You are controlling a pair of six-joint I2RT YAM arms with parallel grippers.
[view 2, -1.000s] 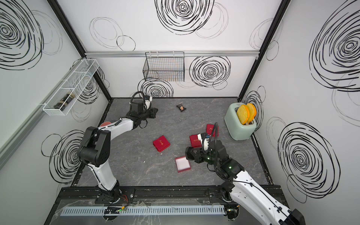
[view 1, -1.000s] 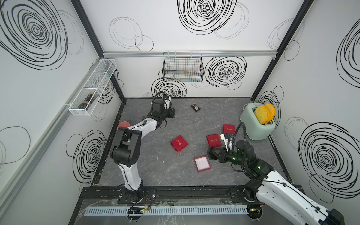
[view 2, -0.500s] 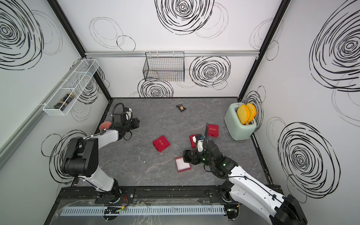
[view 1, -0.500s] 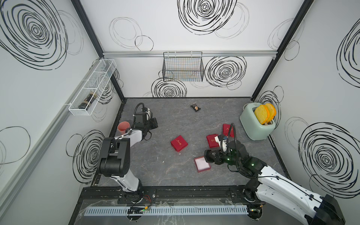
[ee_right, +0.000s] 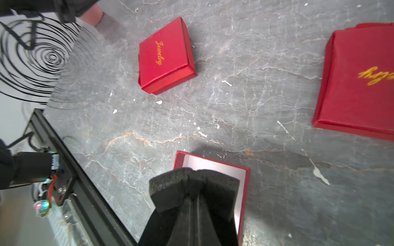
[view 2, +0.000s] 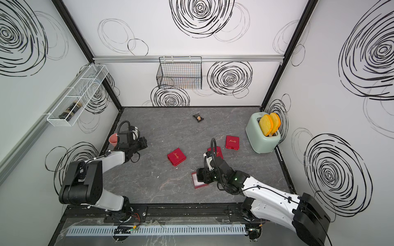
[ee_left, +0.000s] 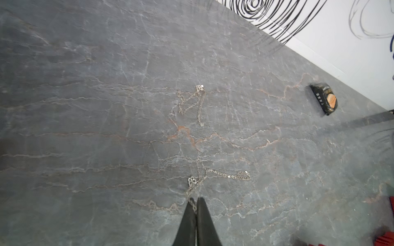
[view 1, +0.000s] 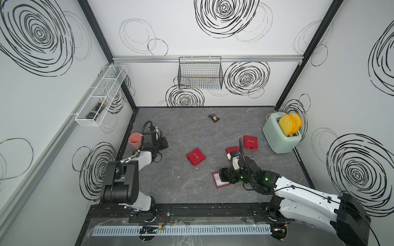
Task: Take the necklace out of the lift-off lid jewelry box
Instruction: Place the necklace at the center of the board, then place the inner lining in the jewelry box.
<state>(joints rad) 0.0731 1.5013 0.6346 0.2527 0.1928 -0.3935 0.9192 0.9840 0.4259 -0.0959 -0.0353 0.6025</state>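
In the left wrist view a thin silvery necklace (ee_left: 215,173) lies on the grey table, one end pinched between the tips of my left gripper (ee_left: 195,202), which is shut on it. A second silvery chain (ee_left: 193,102) lies loose farther out. In both top views the left gripper (view 1: 164,144) (view 2: 143,142) sits low beside the pink cup (view 1: 135,140). My right gripper (ee_right: 194,188) is shut on a black foam insert (ee_right: 168,183), held over the open red box base (ee_right: 242,181) (view 1: 219,185) with its white lining.
A closed red jewelry box (view 1: 196,157) (ee_right: 165,57) sits mid-table. Two more red box parts (view 1: 251,142) (view 1: 231,149) lie behind the right arm. A mint toaster (view 1: 279,138) stands at the right wall, and a dark snack packet (view 1: 213,117) (ee_left: 324,98) lies near the back.
The left arm has swung from the back of the table toward the front left, ending beside the pink cup. The right gripper has shifted left over the open box base.
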